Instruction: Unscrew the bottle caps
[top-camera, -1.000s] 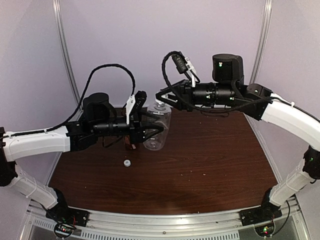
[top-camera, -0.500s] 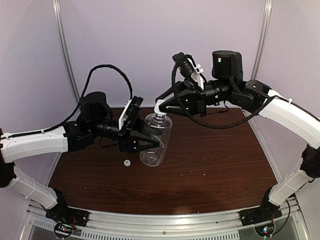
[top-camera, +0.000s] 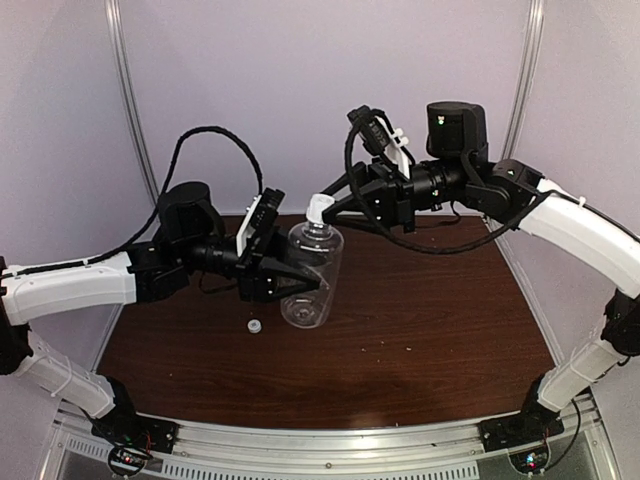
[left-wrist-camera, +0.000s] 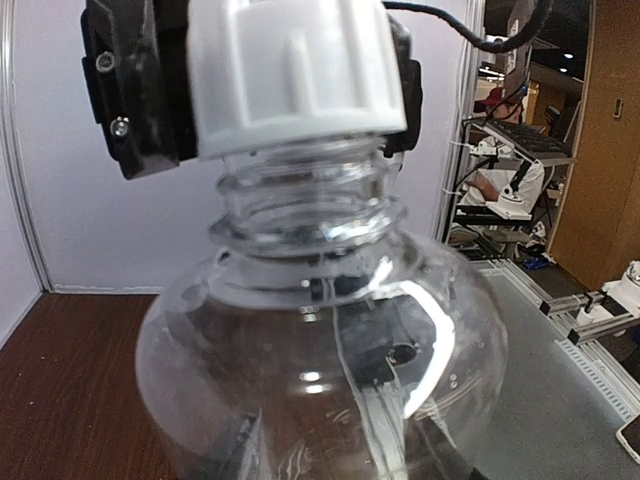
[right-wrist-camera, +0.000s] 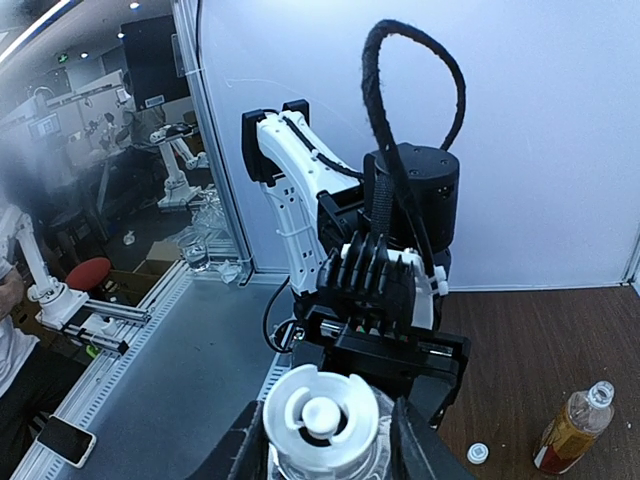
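My left hand (top-camera: 306, 281) was clamped across the body of the clear bottle (top-camera: 318, 255), holding it tilted, its base off the surface (top-camera: 430, 320) as far as I could judge. Below and left of the clear bottle, 1 loose cap (top-camera: 255, 326) lay on the wood. At the clear bottle's neck the cap (left-wrist-camera: 292, 70) sat above bare threads, my right hand's fingers open around it. I saw a gap between cap and finger, so that hand had no hold. An amber bottle (right-wrist-camera: 572, 428) showed only in the right wrist view, at the lower right, its neck apparently bare.

If the cap came off unheld, it would drop and could roll off the near edge. Pulling away crooked could snag a thread and twist the clear bottle in my left hand's grip on slick plastic. The 2 hands sat close together, so a sideways move risked a knock. Room lay right of the clear bottle, where I saw nothing standing; the wall rose close behind it.
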